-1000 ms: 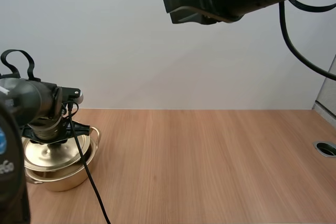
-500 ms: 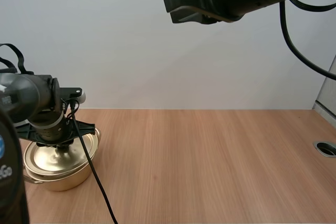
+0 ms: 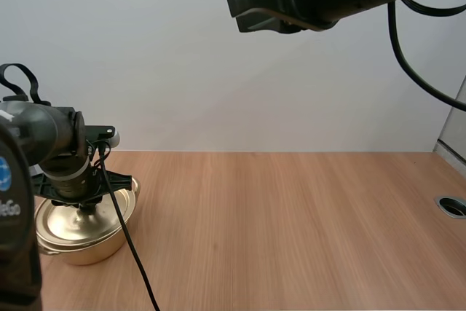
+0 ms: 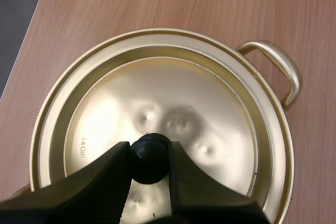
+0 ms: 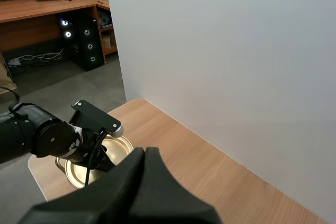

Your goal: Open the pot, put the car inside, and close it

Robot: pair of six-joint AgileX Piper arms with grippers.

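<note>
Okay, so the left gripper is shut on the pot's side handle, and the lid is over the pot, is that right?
Not quite. The left gripper is shut on the lid's black knob, not on the side handle. The left wrist view shows its fingertips pinching that knob. The lid is over the pot, as you said.

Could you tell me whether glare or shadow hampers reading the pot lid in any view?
Left wrist view: the lid shows soft dark and pale reflections around the knob, no harsh glare. High view: the lid gleams mildly. Right wrist view: even light; the right gripper, jaws together, looks dark.
</note>
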